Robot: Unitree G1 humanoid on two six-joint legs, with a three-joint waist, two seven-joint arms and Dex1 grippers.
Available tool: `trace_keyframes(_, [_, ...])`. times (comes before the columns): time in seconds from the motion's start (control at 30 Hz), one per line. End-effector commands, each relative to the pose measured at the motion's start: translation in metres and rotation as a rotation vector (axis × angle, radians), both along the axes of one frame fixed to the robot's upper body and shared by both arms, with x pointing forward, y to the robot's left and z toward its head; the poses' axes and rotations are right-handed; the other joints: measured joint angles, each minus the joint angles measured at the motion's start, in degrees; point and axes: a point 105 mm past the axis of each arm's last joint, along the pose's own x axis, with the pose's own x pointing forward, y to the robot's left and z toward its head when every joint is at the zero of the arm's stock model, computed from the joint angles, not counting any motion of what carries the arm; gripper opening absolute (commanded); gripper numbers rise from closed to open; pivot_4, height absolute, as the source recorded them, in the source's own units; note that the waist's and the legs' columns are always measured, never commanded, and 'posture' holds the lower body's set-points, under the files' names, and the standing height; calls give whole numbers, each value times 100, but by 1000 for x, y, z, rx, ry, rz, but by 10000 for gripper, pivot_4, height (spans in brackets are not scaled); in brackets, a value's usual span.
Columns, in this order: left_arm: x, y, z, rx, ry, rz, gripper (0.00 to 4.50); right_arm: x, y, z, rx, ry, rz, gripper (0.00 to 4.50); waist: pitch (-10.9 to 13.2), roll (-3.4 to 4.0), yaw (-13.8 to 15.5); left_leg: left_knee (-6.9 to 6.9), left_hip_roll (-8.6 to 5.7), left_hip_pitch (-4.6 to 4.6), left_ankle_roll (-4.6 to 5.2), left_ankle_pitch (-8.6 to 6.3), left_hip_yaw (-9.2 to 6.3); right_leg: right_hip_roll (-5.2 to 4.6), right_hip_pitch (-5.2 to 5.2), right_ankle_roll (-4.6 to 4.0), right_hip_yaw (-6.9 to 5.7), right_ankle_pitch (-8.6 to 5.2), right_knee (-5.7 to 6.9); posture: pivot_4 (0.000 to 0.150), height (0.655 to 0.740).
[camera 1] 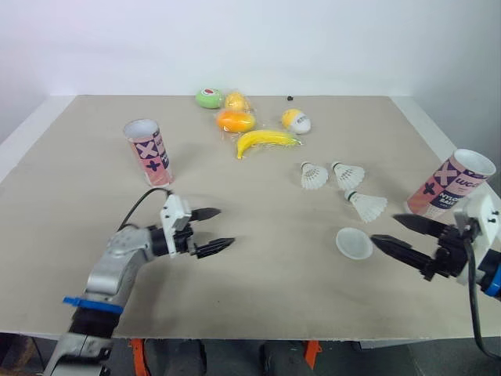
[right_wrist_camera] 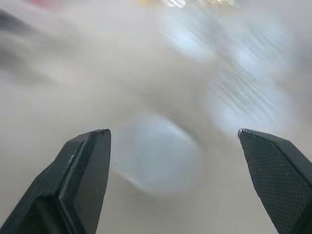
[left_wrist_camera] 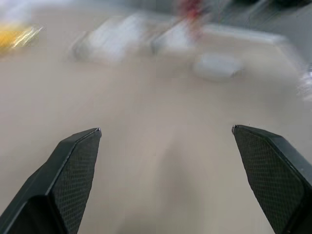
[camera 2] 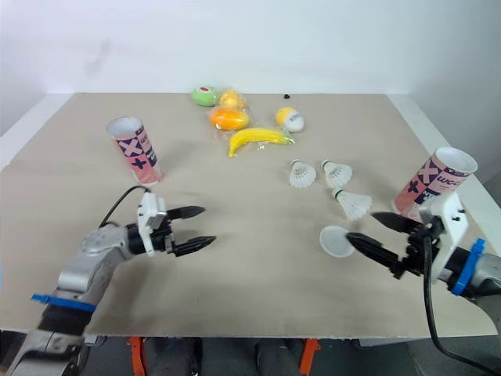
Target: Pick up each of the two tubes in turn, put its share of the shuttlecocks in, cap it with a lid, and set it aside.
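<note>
Low on the right, the right gripper is wide open, tips just beside the white lid. Low on the left, the left gripper is wide open too. Shuttlecocks lie above the lid. One tube stands upper left, the other tube at the right edge.

The bench is plain pale beige. The left tube and right tube are pink and white with dark navy crosses and plus signs, and the right one also has a navy band with white lettering. The three shuttlecocks are white with a thin dark band near the cork, the lid is translucent white, the banana yellow, the round fruit orange, the ball green with a red-and-white spot, and the egg-shaped toy yellow and white. The left claw and right claw are black with white housings, and their pads are finely cross-hatched.
</note>
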Motion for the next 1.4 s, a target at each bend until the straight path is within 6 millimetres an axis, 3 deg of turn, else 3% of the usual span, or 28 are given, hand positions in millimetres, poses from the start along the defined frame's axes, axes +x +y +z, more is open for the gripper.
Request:
trace_keyframes(0.03, [19,39,23,-33,-128,302,45000,0,46,9,57,-52,161,44647,20,-35,38,5,0,-2,0,4,-1,-1,0,-4,0,7,-2,1500,7321])
trace_keyframes(0.17, [32,92,18,-66,-151,642,45000,20,86,14,129,-129,238,44647,26,-46,60,4,-2,-14,-2,11,-1,-10,16,-6,-1,50,-72,1500,7321])
trace_keyframes(0.37, [51,112,21,-73,-178,766,45000,58,121,18,128,-246,211,44647,27,-57,173,-1,-27,-53,9,18,7,-34,-14,42,-2,57,-79,1500,7321])
trace_keyframes(0.6, [83,103,29,-45,-198,698,45000,57,142,29,153,-293,258,44647,27,-57,256,-4,-27,-109,7,8,-23,-13,-44,13,-10,60,-78,1500,7321])
trace_keyframes(0.83, [101,92,29,-14,-189,617,45000,54,147,27,146,-305,249,44647,27,-56,263,-4,-27,-119,7,7,-33,-8,-52,10,-18,61,-76,1500,7321])
trace_keyframes(1.13, [125,84,42,-49,-153,613,45000,50,150,30,143,-318,244,44647,27,-57,263,0,-27,-124,-2,17,-51,-4,-50,9,-34,65,-73,1500,7321])
trace_keyframes(1.4, [138,62,44,-87,-83,608,45000,47,149,35,128,-336,238,44647,28,-57,271,1,-28,-130,-5,19,-61,-3,-49,9,-46,64,-72,1500,7321])
